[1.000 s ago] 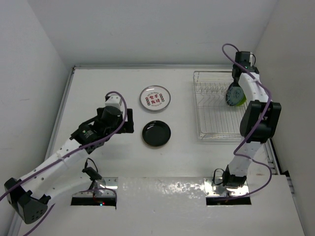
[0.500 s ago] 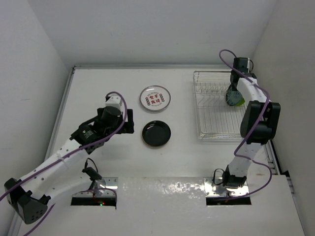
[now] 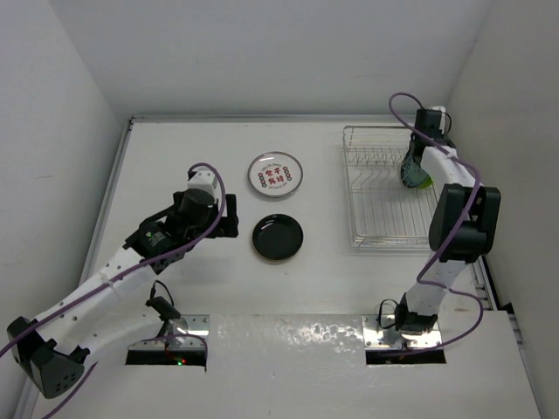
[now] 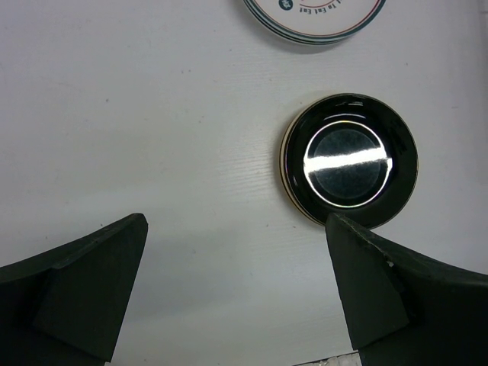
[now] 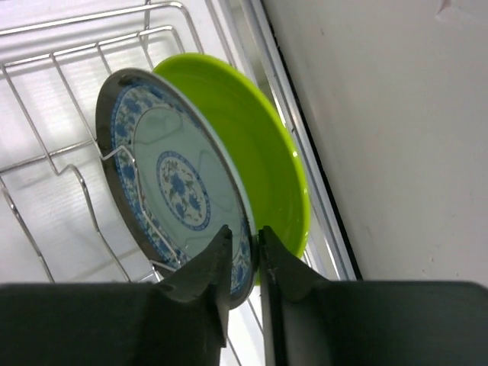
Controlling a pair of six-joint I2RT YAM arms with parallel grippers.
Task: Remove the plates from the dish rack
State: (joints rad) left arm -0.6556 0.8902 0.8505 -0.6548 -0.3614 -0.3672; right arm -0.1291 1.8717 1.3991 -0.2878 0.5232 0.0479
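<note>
The silver wire dish rack stands at the right rear of the table. Two plates stand upright at its right side: a blue-and-white patterned plate and a lime green plate just behind it. My right gripper is closed on the upper rim of the blue-and-white plate, one finger on each face; the plate still leans on the rack's prongs. My left gripper is open and empty over the table, just left of a black plate lying flat. A white plate with red patterns lies flat behind the black one.
The right wall runs close beside the rack and the green plate. The white table has a raised edge along its left side. The rest of the rack's slots hold no plates.
My right wrist has shifted a little lower over the rack's right end. The plates and the left arm have not visibly moved.
</note>
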